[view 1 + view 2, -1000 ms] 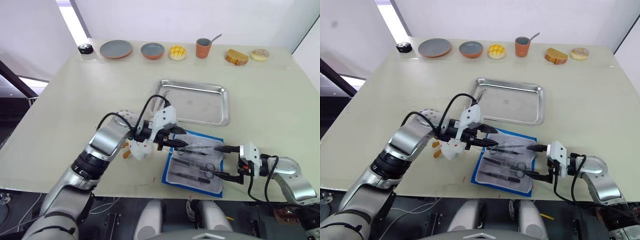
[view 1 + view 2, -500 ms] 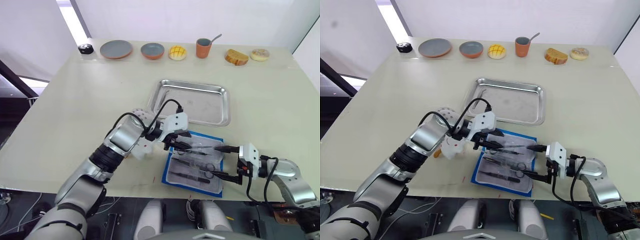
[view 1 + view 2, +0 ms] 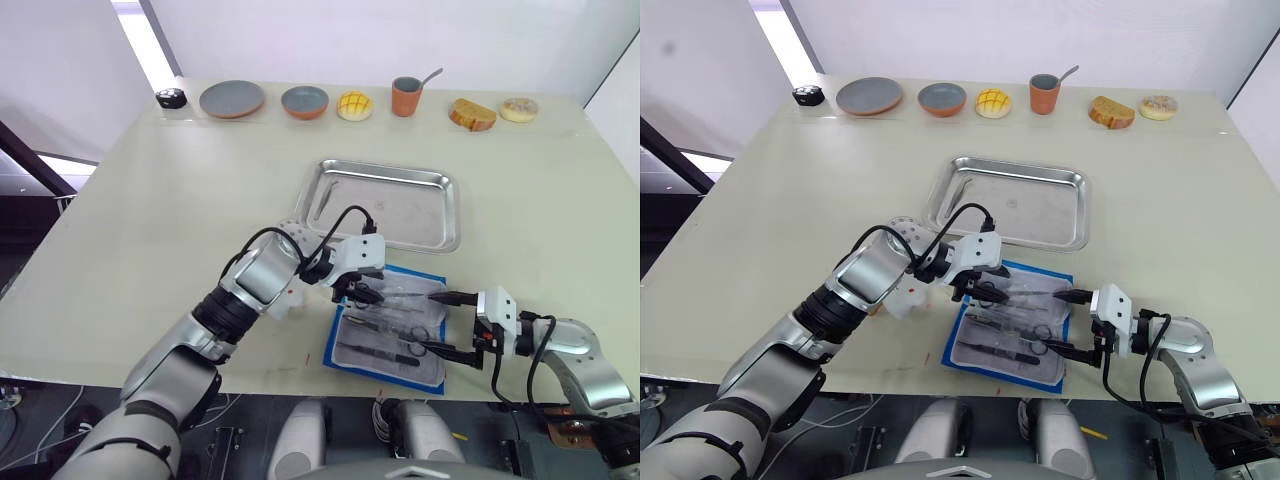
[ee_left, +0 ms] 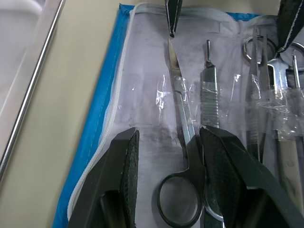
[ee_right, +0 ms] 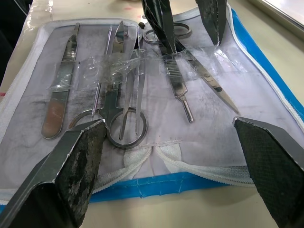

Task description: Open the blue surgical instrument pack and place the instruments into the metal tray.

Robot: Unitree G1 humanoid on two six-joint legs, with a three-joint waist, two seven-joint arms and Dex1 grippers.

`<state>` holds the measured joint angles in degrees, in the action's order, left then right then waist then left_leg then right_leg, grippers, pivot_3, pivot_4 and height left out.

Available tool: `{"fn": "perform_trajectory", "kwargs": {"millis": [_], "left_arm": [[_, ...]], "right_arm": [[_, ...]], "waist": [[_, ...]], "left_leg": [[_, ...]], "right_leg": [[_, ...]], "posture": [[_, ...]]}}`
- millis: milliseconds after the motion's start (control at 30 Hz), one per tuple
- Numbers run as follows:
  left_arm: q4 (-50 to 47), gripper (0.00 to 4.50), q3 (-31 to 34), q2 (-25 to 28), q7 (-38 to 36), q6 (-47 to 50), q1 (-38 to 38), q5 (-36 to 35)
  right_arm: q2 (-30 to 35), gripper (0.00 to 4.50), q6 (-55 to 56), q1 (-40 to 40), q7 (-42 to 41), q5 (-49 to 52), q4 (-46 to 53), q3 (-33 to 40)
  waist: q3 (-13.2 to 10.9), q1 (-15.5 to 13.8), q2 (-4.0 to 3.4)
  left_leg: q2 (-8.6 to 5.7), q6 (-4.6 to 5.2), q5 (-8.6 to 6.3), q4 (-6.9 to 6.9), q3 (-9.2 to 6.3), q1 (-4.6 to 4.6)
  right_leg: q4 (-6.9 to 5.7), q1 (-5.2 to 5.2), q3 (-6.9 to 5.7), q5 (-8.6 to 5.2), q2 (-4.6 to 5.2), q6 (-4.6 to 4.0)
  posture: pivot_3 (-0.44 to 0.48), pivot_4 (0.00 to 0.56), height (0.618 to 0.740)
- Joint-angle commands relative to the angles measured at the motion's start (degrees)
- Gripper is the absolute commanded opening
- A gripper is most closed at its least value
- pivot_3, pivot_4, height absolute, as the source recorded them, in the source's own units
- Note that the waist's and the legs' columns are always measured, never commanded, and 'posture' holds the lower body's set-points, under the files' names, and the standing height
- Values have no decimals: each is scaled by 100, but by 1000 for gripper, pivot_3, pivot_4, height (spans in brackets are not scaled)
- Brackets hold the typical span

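The bright-blue surgical instrument pack [image 3: 388, 325] lies unzipped on the tabletop, just in front of the shiny metal tray [image 3: 383, 204]. Slim steel scissors [image 4: 183, 142] look light, stiff and slippery under clear straps; best pinched at the shank. Left end effector [image 4: 168, 175] is spread, straddling them. Right end effector [image 5: 175, 156] gapes wide at the pack's edge.

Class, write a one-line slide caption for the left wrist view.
Left hand open over the scissors lying in the opened blue surgical instrument pack.

The left gripper [image 3: 992, 292] hangs over the opened blue surgical instrument pack [image 3: 1012, 325], right gripper [image 3: 1068, 322] alongside.
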<state>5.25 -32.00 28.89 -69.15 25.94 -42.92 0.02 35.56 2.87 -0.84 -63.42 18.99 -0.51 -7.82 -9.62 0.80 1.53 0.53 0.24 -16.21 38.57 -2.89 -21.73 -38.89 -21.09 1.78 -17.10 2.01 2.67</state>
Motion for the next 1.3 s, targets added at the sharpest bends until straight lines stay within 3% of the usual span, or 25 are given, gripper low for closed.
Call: {"fn": "perform_trajectory", "kwargs": {"millis": [33,400,500,533,567,600,900,1100,1300], "left_arm": [[18,2188,-46,61,-73,-64,-45,172],[351,2188,-217,-5,-151,-637,23,527],[438,727,-270,-32,-265,-698,28,570],[449,727,-293,-34,-305,-702,27,579],[449,235,-310,-31,-340,-704,31,587],[452,70,-319,-34,-365,-705,32,592],[506,70,-338,-119,-594,-478,-198,634],[198,70,-541,-81,-1129,441,-755,635],[113,70,-709,-7,-1465,695,-1299,762]], "right_arm": [[-18,4500,-271,131,101,-298,-304,-178],[-51,4500,-296,135,149,-333,-274,-190],[-59,4500,-305,146,164,-342,-262,-198],[-64,4500,-308,144,167,-346,-265,-205],[-70,4500,-315,148,176,-351,-258,-215],[-77,4500,-320,150,185,-356,-253,-225],[-113,4500,-441,79,307,-528,-361,-352],[-87,4500,-650,-81,505,-884,-579,-604],[-116,4500,-707,-83,616,-1034,-669,-779]], "waist": [[0,5,0],[7,11,0],[12,7,-3],[14,4,-5],[18,4,-5],[21,5,-5],[43,11,-13],[48,48,-10],[49,83,-7]], "left_leg": [[0,0,0,0,0,0],[2,0,0,0,0,6],[2,0,0,0,0,9],[2,0,0,0,0,9],[2,0,0,0,-1,21],[1,0,0,0,-1,22],[1,0,0,-1,-2,23],[3,0,0,-2,-2,25],[6,0,0,-4,-5,25]], "right_leg": [[0,0,0,0,0,0],[-1,5,0,1,-2,-1],[0,10,0,1,-2,-1],[0,10,0,1,-2,-1],[2,25,-2,0,-2,-1],[2,26,-2,0,-2,-1],[2,27,-2,0,-5,-1],[2,26,-2,0,-14,-2],[3,27,-3,-1,-18,-3]], "posture": [[0,150,740],[0,150,740],[0,150,740],[0,150,740],[0,150,740],[0,150,740],[0,150,740],[0,150,740],[0,150,740]]}}
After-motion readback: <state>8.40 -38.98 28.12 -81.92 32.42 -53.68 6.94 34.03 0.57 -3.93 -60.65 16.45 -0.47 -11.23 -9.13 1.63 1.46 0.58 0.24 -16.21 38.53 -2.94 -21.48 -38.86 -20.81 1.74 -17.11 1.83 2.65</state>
